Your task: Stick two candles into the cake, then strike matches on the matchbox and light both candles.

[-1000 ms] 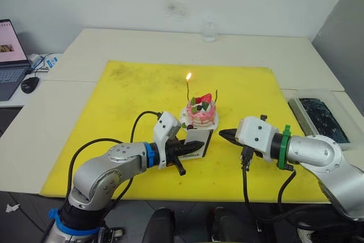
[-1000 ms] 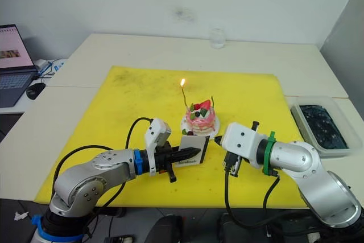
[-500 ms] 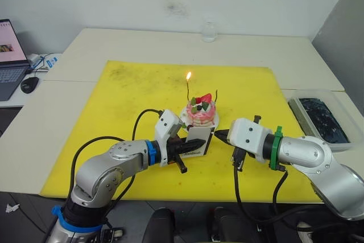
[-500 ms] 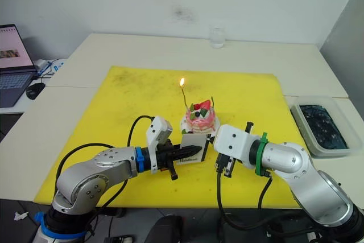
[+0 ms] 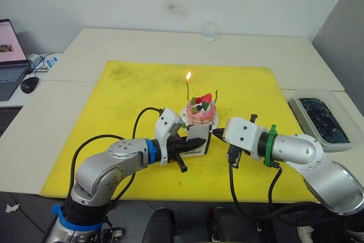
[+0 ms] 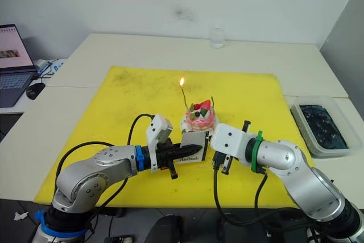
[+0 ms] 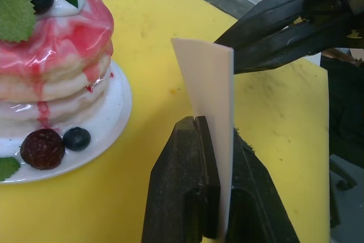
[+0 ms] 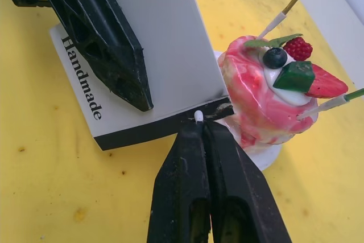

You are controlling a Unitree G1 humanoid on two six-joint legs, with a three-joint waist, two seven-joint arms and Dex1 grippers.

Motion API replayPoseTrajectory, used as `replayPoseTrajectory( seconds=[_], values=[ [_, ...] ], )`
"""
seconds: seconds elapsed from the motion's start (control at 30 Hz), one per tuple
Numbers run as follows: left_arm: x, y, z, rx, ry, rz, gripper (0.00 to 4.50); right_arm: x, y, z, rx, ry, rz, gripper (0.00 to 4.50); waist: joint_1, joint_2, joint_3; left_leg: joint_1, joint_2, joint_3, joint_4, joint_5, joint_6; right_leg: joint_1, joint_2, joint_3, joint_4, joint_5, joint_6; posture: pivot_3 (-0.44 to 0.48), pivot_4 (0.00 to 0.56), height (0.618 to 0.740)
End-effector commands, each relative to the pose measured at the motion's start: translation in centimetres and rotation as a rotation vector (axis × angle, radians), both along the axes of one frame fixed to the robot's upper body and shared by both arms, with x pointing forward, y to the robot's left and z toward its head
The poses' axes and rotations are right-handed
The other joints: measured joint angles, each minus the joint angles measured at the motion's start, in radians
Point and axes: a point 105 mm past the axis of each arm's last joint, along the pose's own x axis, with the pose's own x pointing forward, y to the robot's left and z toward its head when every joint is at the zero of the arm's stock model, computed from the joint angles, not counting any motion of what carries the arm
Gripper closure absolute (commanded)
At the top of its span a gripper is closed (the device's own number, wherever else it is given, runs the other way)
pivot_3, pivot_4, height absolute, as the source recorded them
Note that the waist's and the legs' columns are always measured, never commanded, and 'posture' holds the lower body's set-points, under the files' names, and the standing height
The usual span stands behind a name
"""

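on the yellow mat point(image 5: 131, 89), near its front middle: pink cake point(image 5: 202, 111) on a white plate, two candles standing in it, the left candle point(image 5: 188, 90) burning, the right candle point(image 5: 216, 97) unlit. just in front of the cake, matchbox point(image 8: 149, 78) held upright, clamped in the left gripper point(image 7: 211, 157). right gripper point(image 8: 203, 131) closed on a match point(image 8: 198, 116), white tip touching the box's black edge strip.
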Motion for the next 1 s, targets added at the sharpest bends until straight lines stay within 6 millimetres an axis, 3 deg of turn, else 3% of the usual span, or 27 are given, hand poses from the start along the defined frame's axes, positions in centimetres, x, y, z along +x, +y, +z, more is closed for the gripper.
replayPoseTrajectory(
  seconds=[0.03,0.17,0.3,0.47,0.73,1.0],
  values=[
    [-0.9,-1.3,1.4,-0.037,-0.072,-0.082,4.50,-0.3,0.5,0.4,-0.002,-0.031,0.035,4.45,0.000,0.000,0.000,0.000,0.000,0.000,0.000,0.000,0.000,0.000,0.000,0.000,0.000,0.000,0.000,0.000,0.150,0.740],
    [-0.5,-1.4,1.9,-0.037,-0.112,-0.074,4.50,-1.2,0.1,-1.0,-0.082,0.022,0.100,4.45,0.000,0.000,0.000,0.000,0.000,0.000,0.000,0.000,0.000,0.000,0.000,0.000,0.000,0.000,0.000,0.000,0.150,0.740],
    [0.9,0.0,2.7,-0.013,-0.161,-0.021,4.50,-3.1,-2.2,-2.5,-0.244,0.091,0.207,4.45,0.005,-0.001,0.000,-0.001,0.000,0.000,0.000,0.000,0.000,0.000,0.000,-0.001,-0.001,0.000,0.000,0.000,0.150,0.740],
    [1.6,1.8,2.6,0.026,-0.174,0.016,4.50,-3.0,-3.6,-1.1,-0.243,0.085,0.204,4.45,-0.009,-0.001,0.000,0.001,0.000,0.002,0.000,0.000,0.000,0.000,0.001,0.000,0.000,0.000,0.000,0.000,0.150,0.740],
    [0.0,1.5,1.5,0.004,-0.105,0.001,4.50,-0.8,-4.2,1.9,-0.134,-0.002,0.078,4.45,-0.008,-0.001,0.000,0.001,0.001,0.000,0.000,0.000,0.000,0.000,0.000,0.000,0.000,0.000,0.000,0.000,0.150,0.740],
    [-0.1,1.2,1.2,-0.003,-0.088,0.001,4.50,-0.5,-3.9,2.7,-0.104,-0.020,0.067,4.45,-0.003,-0.001,0.000,0.000,0.000,0.000,0.000,0.000,0.000,0.000,0.000,0.000,0.000,0.000,0.000,0.000,0.150,0.740]
  ],
)
